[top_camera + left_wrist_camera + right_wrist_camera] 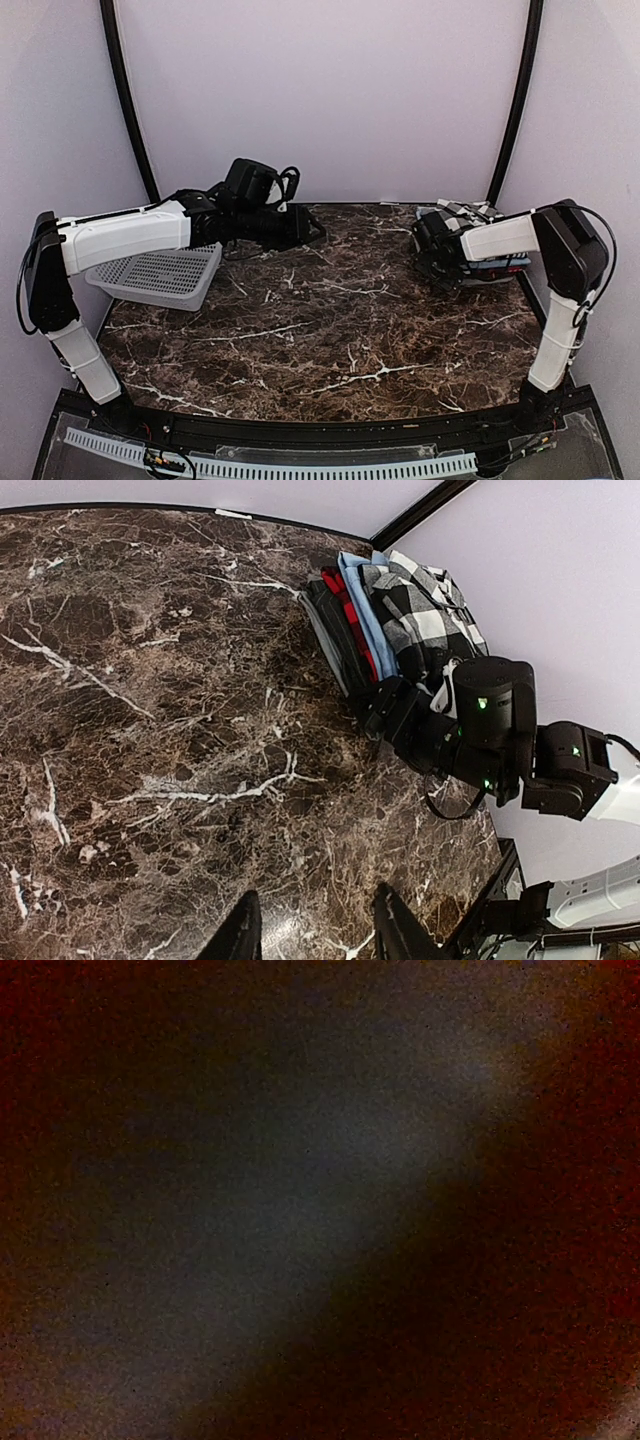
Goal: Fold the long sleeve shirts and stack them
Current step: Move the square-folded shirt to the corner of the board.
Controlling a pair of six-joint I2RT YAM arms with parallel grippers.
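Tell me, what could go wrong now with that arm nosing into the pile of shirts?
The right gripper is pressed against the stack of shirts, which sits near the far corner of the table; a push might skew the folds or nudge it towards the edge. The right wrist camera shows only dark blur, so the arm may be working half blind.

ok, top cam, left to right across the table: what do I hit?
Grey basket → left gripper → stack of folded shirts; the right arm overlaps the stack, so unplaced.
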